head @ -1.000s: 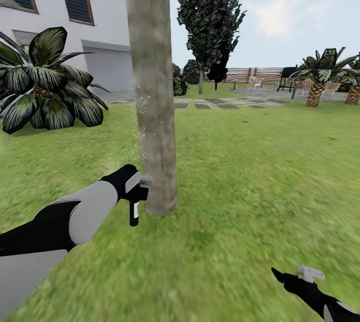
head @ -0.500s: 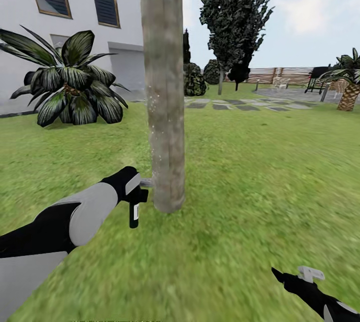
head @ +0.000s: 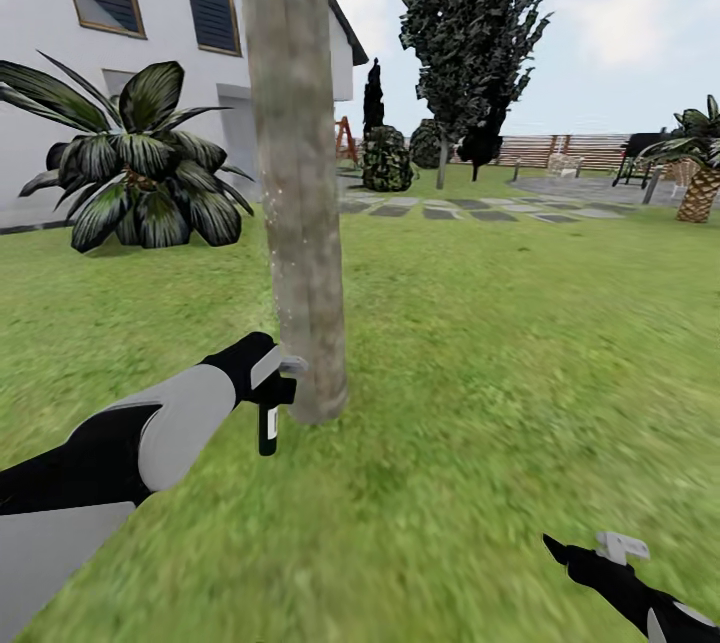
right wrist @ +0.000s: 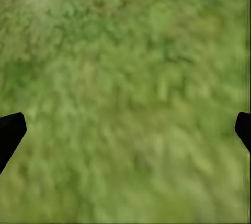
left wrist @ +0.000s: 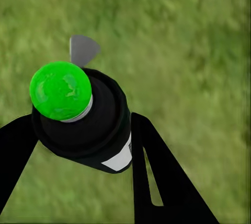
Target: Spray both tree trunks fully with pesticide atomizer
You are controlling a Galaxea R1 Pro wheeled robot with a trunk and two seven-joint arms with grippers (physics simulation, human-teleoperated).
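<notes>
Left hand [head: 268, 385] is closed on the atomizer [head: 268, 423], held low beside the base of the trunk [head: 296, 173]. The grey nozzle points at the trunk and looks to touch or nearly touch the bark; contact cannot be confirmed. Bottle hangs roughly upright below the hand, white label facing the camera. Fine pale specks show along the near edge of the trunk above the nozzle.

Left wrist view: the atomizer [left wrist: 86, 117] sits between the two black fingers [left wrist: 157, 172], seen from its end, with a bright green round cap and a corner of the white label visible. Grass [left wrist: 178, 41] lies behind it.

Right hand [head: 575, 555] is low at the robot's right, well apart from the trunk, holding nothing. Right wrist view: the fingertips [right wrist: 10, 130] sit at opposite edges of the frame, spread wide over grass.

Background in head view: white house [head: 60, 53], broad-leaved plant [head: 140, 163] on the lawn to the left of the trunk, dark conifer [head: 470, 33], slat fence [head: 560, 151], stone paving [head: 470, 213].
</notes>
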